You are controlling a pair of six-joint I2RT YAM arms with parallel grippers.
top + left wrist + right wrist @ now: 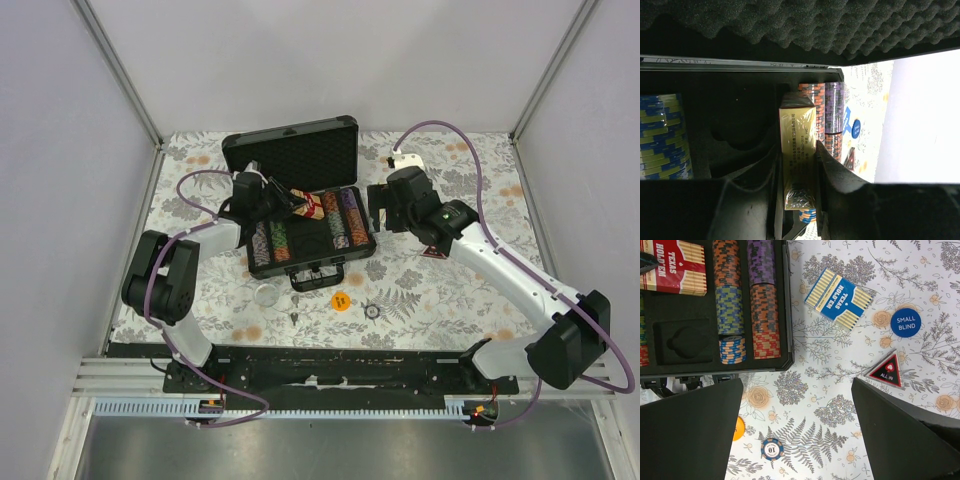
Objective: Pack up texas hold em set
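Note:
The black case (300, 262) lies open mid-table, its foam-lined lid (295, 148) raised at the back. Rows of striped chips (760, 297) fill its right side. My left gripper (289, 200) is over the case, shut on the red card deck (799, 145), which sits edge-on between the fingers (832, 170). The same red deck (675, 265) shows at the case's far end in the right wrist view. My right gripper (797, 385) hangs open over the tablecloth just right of the case, holding nothing. A blue card deck (838, 298) lies on the table.
Loose on the floral cloth: a blue "small blind" button (905, 322), a triangular "all in" marker (885, 372), a single chip (772, 449) and an orange button (341, 300). A clear round piece (266, 294) lies before the case. An empty foam recess (682, 342) shows inside.

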